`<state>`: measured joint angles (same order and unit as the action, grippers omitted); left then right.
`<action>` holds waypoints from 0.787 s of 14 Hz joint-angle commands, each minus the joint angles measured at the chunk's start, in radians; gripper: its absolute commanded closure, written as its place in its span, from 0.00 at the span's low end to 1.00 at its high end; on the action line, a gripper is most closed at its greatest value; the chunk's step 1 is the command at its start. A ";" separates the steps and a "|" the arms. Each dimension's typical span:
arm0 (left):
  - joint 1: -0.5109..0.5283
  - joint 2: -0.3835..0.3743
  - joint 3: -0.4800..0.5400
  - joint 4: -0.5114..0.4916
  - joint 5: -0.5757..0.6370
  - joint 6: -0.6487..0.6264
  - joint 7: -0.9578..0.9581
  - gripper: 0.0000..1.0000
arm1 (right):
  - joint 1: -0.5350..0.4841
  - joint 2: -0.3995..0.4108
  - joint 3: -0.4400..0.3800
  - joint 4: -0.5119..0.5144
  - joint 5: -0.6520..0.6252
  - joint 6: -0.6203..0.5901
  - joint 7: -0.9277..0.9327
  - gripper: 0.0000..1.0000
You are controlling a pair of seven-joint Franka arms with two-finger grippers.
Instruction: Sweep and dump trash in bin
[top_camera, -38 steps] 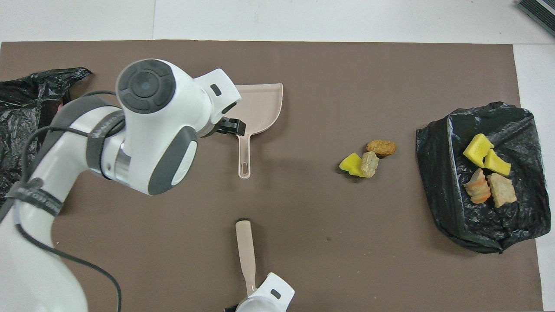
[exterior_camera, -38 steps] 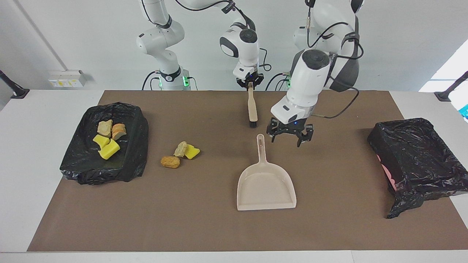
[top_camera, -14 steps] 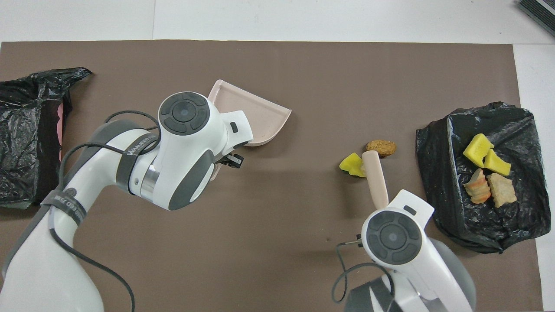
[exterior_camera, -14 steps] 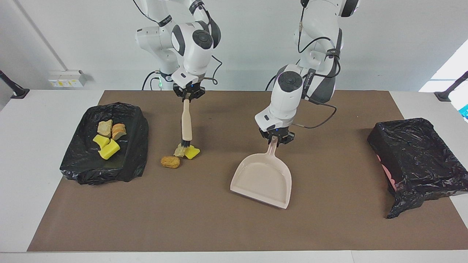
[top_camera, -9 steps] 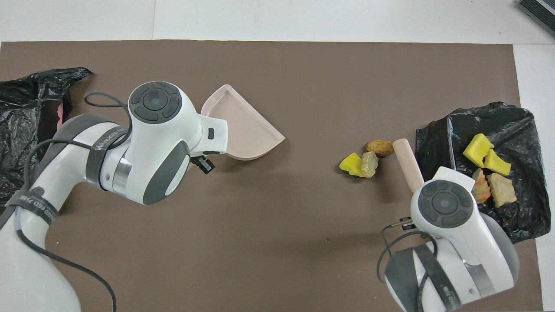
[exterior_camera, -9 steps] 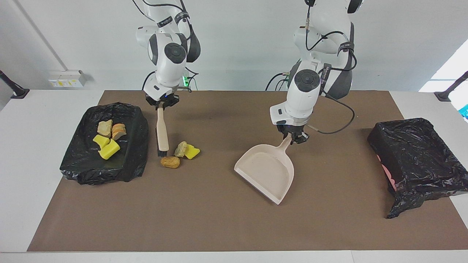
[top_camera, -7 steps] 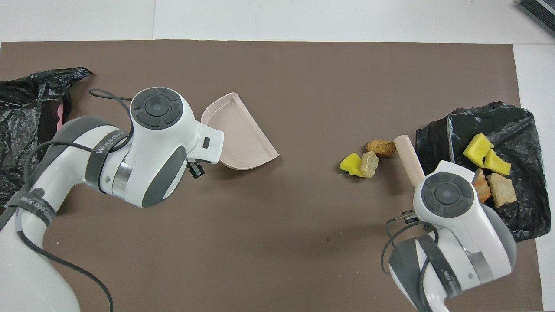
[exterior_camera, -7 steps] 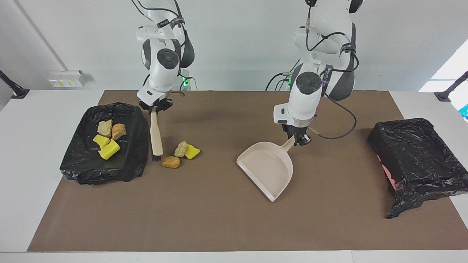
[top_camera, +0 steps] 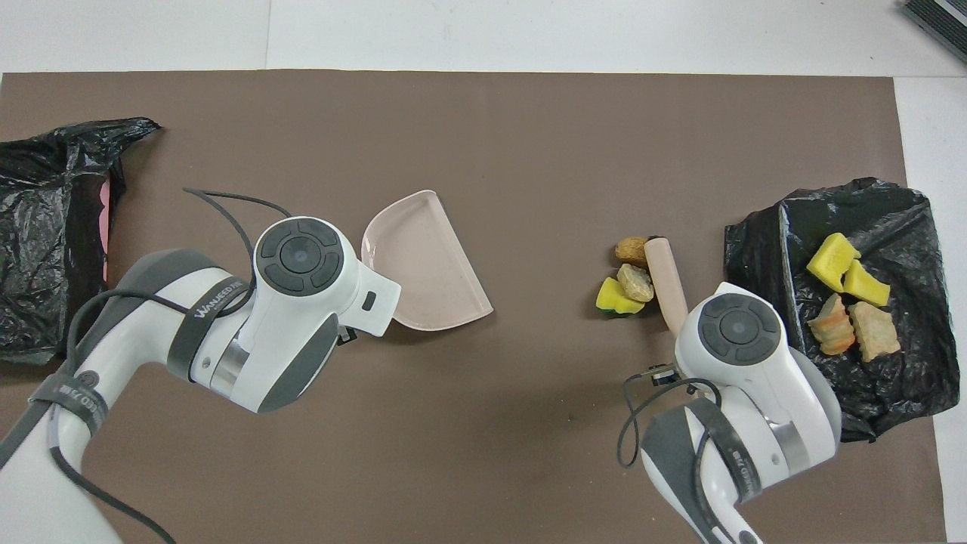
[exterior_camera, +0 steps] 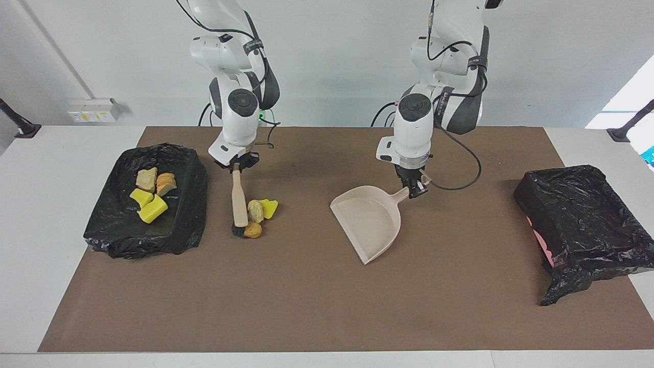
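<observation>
Beige plastic is filling both my claws. My right gripper (exterior_camera: 236,164) is clamping the top of the brush (exterior_camera: 238,200) handle, and my left gripper (exterior_camera: 414,188) is pinching the end of the dustpan (exterior_camera: 367,219) handle.

The move I am judging next turns on one line: the three loose pieces are lying between the brush and the pan, touching the brush on the side that faces the pan's mouth. The brush's long axis is running from my right gripper away from the robots, bristles down at the mat, so a sideways push toward the left arm's end should be carrying the pieces along. The pan's open lip is tilting toward them but sitting well apart, so a stretch of bare brown mat (exterior_camera: 306,306) is waiting to be crossed. My right arm is the nearer one to the pile.

The loose trash is huddling together: a pale rock-like lump (exterior_camera: 254,210), a bright yellow foam piece (exterior_camera: 269,207) just beside it, and a brown nugget (exterior_camera: 252,230) by the bristles. Four more chunks (exterior_camera: 151,194) are resting on the black bag-lined tray (exterior_camera: 176,235) at the right arm's end. The other black-lined bin (exterior_camera: 582,225) is standing at the left arm's end.
</observation>
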<state>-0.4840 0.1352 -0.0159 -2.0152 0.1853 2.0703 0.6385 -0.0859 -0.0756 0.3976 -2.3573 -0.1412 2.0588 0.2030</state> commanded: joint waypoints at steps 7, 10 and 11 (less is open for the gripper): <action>-0.056 -0.117 0.008 -0.186 0.025 0.082 0.035 1.00 | 0.144 0.086 0.009 0.143 0.409 -0.015 0.036 1.00; -0.054 -0.118 0.008 -0.189 0.025 0.085 0.049 1.00 | 0.118 0.076 -0.009 0.226 0.407 -0.102 0.177 1.00; -0.057 -0.109 0.008 -0.191 0.025 0.089 0.049 1.00 | 0.083 0.066 -0.011 0.265 0.379 -0.171 0.190 1.00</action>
<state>-0.5207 0.0524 -0.0209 -2.1596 0.1880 2.1301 0.6751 0.0504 -0.0049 0.3937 -2.1712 0.2426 1.9884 0.3531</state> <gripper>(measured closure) 0.670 0.731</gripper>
